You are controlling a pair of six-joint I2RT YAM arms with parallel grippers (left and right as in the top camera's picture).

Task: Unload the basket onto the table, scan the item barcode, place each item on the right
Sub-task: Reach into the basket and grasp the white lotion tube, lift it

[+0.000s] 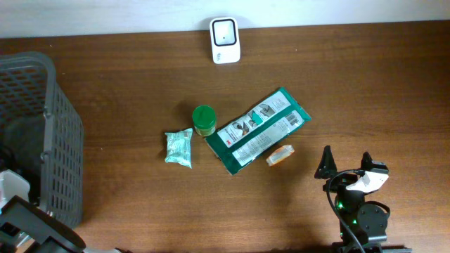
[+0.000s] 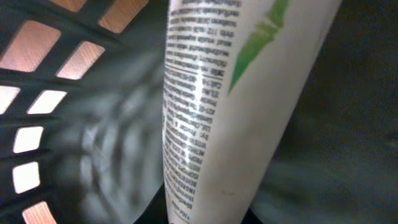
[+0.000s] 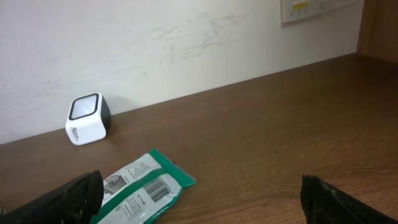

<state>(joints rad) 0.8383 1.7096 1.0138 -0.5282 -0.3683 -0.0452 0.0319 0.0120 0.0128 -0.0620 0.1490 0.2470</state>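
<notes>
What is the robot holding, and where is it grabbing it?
The right end effector is open and empty. A white tube fills the left wrist view, but whether it is gripped cannot be told.

No word can be read in full. The white plastic tube (image 2: 261, 143) carries a tall block of small black print down its side, line upon line, all too blurred to make out. A green leaf-shaped mark sits beside the print. The green-and-white flat packet (image 3: 140, 186) bears a black barcode (image 3: 155, 190) on its white strip, its digits too small to tell. From overhead, a small red logo (image 1: 226, 138) shows at one end of the packet, unreadable. The small white cube-shaped scanner (image 3: 87, 118) has faint grey lettering low on its front, illegible. The cream wall plate (image 3: 317, 7) bears a yellow sticker (image 3: 300, 5), its print illegible.
</notes>
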